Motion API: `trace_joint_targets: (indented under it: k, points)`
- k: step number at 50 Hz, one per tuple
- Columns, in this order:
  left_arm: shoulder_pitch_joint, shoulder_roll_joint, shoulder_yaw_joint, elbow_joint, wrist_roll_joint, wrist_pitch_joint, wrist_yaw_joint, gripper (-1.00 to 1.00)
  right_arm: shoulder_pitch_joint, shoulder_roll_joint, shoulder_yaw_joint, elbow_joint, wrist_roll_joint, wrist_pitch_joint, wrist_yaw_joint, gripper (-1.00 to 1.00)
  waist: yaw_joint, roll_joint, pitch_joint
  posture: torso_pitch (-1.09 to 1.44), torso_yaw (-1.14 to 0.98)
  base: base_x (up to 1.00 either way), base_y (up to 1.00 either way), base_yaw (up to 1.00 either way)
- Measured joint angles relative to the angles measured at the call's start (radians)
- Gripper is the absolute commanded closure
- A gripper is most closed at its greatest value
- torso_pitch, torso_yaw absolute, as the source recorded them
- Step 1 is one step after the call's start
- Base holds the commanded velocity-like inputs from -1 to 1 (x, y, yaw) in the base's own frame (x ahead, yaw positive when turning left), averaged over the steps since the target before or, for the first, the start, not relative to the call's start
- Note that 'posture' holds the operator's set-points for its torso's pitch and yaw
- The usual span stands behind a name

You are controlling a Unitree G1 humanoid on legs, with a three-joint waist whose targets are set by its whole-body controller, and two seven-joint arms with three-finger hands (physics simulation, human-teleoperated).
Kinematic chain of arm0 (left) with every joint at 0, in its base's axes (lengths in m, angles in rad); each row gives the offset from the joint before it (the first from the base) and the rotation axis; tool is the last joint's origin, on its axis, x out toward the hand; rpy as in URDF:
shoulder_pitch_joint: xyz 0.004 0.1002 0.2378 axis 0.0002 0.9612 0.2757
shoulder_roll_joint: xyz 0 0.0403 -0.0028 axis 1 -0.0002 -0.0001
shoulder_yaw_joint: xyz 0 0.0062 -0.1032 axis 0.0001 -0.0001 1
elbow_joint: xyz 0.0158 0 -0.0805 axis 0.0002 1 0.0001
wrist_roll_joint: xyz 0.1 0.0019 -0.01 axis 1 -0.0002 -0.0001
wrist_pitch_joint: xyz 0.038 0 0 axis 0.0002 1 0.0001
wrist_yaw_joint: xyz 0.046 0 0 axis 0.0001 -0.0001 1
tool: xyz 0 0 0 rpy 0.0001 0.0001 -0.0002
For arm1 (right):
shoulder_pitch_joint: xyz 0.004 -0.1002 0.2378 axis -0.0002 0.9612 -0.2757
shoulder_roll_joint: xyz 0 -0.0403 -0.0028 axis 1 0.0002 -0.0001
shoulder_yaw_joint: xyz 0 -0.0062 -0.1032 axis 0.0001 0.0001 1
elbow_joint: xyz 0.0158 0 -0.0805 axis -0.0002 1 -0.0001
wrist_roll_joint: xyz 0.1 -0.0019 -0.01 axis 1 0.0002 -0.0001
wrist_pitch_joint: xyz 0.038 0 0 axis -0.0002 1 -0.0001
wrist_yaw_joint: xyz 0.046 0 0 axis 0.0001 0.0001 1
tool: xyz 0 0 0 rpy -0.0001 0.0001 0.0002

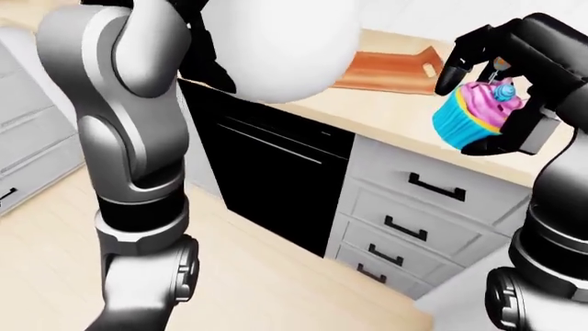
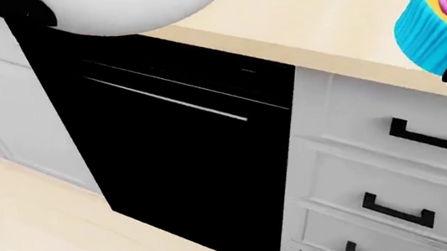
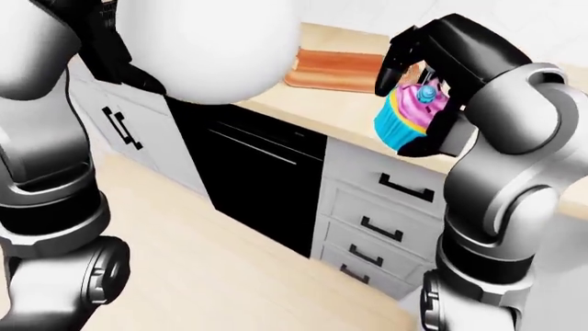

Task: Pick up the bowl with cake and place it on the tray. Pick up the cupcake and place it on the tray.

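Pale wood table point(image 1: 404, 121) runs across the kitchen above a black dishwasher point(image 2: 185, 161) and white drawers point(image 1: 413, 214), with an orange-brown tray point(image 1: 391, 69) lying on its far part. The right hand point(image 1: 491, 86) holds the cupcake point(image 1: 473, 114) in the air over the table's near edge, dark fingers point(image 3: 404, 52) curled round its pink frosting and blue wrapper, to the right of the tray and apart from it. A large white bowl point(image 1: 276, 48) fills the upper left of the eye views, raised up close to the cameras; the left arm point(image 1: 119, 138) rises toward it.

Risks, as I judge them: the cupcake is soft and gripped from the top and side, so a tighter squeeze could crush the frosting, and a slack grip could drop it past the table edge to the floor point(image 1: 239, 276). The bowl, carried high, blocks much of the tray, so either item could be set down off its rim, and the two arms could collide over it.

Hidden: the left hand itself, so I cannot tell how its fingers stand or how it holds the bowl; any cake inside the bowl; most of the tray.
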Motion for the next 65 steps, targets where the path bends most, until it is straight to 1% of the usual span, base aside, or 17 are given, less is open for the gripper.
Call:
trace_joint_targets:
  k: [6, 13, 22, 28, 30, 32, 34, 37, 39, 43, 45, 46, 49, 52, 54, 58, 65]
  points:
    - [0.003, 0.005, 0.001, 0.042, 0.006, 0.012, -0.025, 1.00, -0.011, -0.005, 0.009, 0.010, 0.011, 0.004, 0.015, 1.00, 0.014, -0.029, 0.001, 0.00, 0.00, 0.00, 0.00, 0.00]
    - [-0.009, 0.004, 0.006, 0.008, 0.007, 0.014, -0.018, 1.00, -0.010, -0.009, 0.000, -0.005, 0.008, 0.009, 0.007, 1.00, 0.022, -0.036, -0.007, 0.00, 0.00, 0.02, 0.00, 0.00]
    - [-0.011, 0.003, 0.007, -0.006, 0.008, 0.011, -0.009, 1.00, -0.007, -0.018, -0.008, -0.014, 0.013, 0.008, 0.003, 1.00, 0.032, -0.015, -0.031, 0.00, 0.00, 0.13, 0.00, 0.00]
    - [-0.017, -0.009, -0.022, -0.007, -0.007, -0.003, -0.010, 1.00, 0.004, -0.025, -0.026, -0.005, 0.000, 0.017, -0.001, 1.00, 0.014, -0.004, -0.021, 0.00, 0.00, 0.15, 0.00, 0.00]
    - [-0.010, -0.009, -0.021, 0.000, -0.009, -0.003, -0.016, 1.00, 0.004, -0.023, -0.020, -0.002, 0.002, 0.017, 0.001, 1.00, 0.014, 0.012, -0.011, 0.00, 0.00, 0.27, 0.00, 0.00]
    - [-0.005, -0.005, -0.014, 0.006, -0.006, 0.001, -0.019, 1.00, 0.000, -0.022, -0.014, -0.006, 0.005, 0.014, -0.001, 1.00, 0.016, 0.040, -0.007, 0.00, 0.00, 0.27, 0.00, 0.00]
    - [0.006, 0.002, 0.000, 0.007, -0.001, 0.006, -0.018, 1.00, 0.004, -0.013, -0.002, -0.012, 0.009, 0.011, 0.000, 1.00, 0.031, 0.018, 0.001, 0.00, 0.00, 0.40, 0.00, 0.00]
    - [0.013, 0.009, 0.016, 0.017, 0.010, 0.017, -0.023, 1.00, 0.006, -0.008, 0.016, -0.007, 0.018, 0.008, 0.010, 1.00, 0.044, 0.027, 0.005, 0.00, 0.00, 0.45, 0.00, 0.00]
    - [0.005, 0.010, 0.017, 0.014, 0.014, 0.020, -0.021, 1.00, 0.007, -0.011, 0.009, -0.010, 0.019, 0.007, 0.011, 1.00, 0.044, 0.015, -0.001, 0.00, 0.00, 0.46, 0.00, 0.00]
    - [-0.008, 0.009, 0.014, -0.006, 0.009, 0.014, -0.007, 1.00, -0.004, -0.017, -0.006, -0.017, 0.013, 0.007, 0.003, 1.00, 0.051, -0.029, -0.009, 0.00, 0.00, 0.45, 0.00, 0.00]
    - [-0.015, 0.009, 0.012, -0.007, 0.006, 0.012, -0.004, 1.00, -0.007, -0.019, -0.008, -0.020, 0.012, 0.006, -0.002, 1.00, 0.052, -0.067, -0.020, 0.00, 0.00, 0.31, 0.00, 0.00]
    - [-0.018, 0.005, 0.012, -0.012, 0.006, 0.011, -0.001, 1.00, -0.008, -0.025, -0.013, -0.022, 0.011, 0.006, -0.005, 1.00, 0.043, -0.072, -0.031, 0.00, 0.00, 0.02, 0.00, 0.00]
    - [-0.015, -0.003, -0.007, -0.022, -0.002, 0.004, 0.002, 1.00, -0.002, -0.031, -0.033, -0.019, 0.003, 0.012, -0.008, 1.00, 0.027, -0.057, -0.002, 0.00, 0.00, 0.00, 0.00, 0.00]
    - [-0.005, -0.006, -0.021, 0.010, -0.009, 0.001, -0.013, 1.00, 0.005, -0.028, -0.022, 0.009, 0.001, 0.021, 0.000, 1.00, 0.022, -0.038, 0.026, 0.00, 0.00, 0.00, 0.00, 0.00]
    - [0.003, -0.003, -0.020, 0.028, -0.008, 0.005, -0.025, 1.00, 0.004, -0.026, -0.010, 0.015, 0.006, 0.022, 0.005, 1.00, 0.020, -0.008, 0.024, 0.00, 0.00, 0.00, 0.00, 0.00]
    - [0.012, 0.004, -0.002, 0.029, 0.002, 0.014, -0.033, 1.00, 0.001, -0.022, 0.002, 0.013, 0.015, 0.022, 0.011, 1.00, 0.027, -0.027, 0.011, 0.00, 0.00, 0.00, 0.00, 0.00]
    - [-0.003, 0.009, 0.012, -0.006, 0.010, 0.018, -0.017, 1.00, -0.016, -0.034, -0.012, -0.007, 0.007, 0.028, -0.006, 1.00, 0.031, -0.034, -0.011, 0.00, 0.00, 0.00, 0.00, 0.00]
